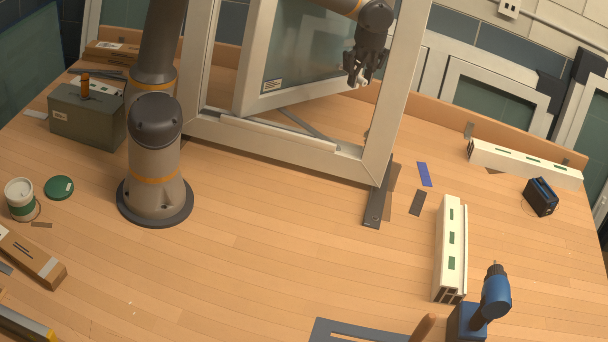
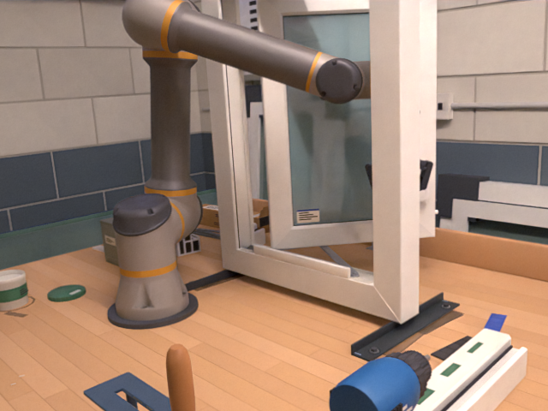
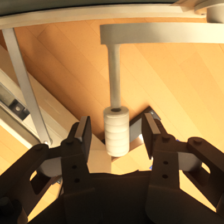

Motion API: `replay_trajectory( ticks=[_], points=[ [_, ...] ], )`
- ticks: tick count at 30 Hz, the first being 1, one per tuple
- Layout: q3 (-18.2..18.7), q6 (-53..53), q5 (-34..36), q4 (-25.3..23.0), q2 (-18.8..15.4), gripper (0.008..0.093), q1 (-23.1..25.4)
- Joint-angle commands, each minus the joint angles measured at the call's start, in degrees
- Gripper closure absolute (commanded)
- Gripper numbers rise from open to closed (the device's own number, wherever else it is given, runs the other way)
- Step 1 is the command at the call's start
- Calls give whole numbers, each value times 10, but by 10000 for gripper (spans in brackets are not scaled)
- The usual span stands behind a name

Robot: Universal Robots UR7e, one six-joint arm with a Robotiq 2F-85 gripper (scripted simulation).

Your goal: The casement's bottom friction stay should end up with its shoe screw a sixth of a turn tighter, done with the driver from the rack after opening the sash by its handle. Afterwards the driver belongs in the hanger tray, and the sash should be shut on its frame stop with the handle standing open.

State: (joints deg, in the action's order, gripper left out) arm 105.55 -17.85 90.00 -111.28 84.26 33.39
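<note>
My gripper is open and holds nothing. It hangs around the white sash handle, whose ribbed grip sits between the fingers. From the side camera the gripper is high at the free edge of the sash. The sash stands swung open from the white frame. The grey friction stay runs along the bottom track. The driver, orange-handled, stands upright in the grey rack box at the far left. The hanger tray lies at the near edge.
Spare window frames lean against the back wall. White profile pieces and a blue drill lie to the right. My arm's base stands left of the frame. A tub and green lid sit far left.
</note>
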Motion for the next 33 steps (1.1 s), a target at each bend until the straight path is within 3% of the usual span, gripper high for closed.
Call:
replay_trajectory(
  ticks=[1,19,33],
  points=[
    [0,0,0,-1,0,484,0],
    [1,0,0,-3,0,484,0],
    [1,0,0,-3,0,764,0]
  ],
)
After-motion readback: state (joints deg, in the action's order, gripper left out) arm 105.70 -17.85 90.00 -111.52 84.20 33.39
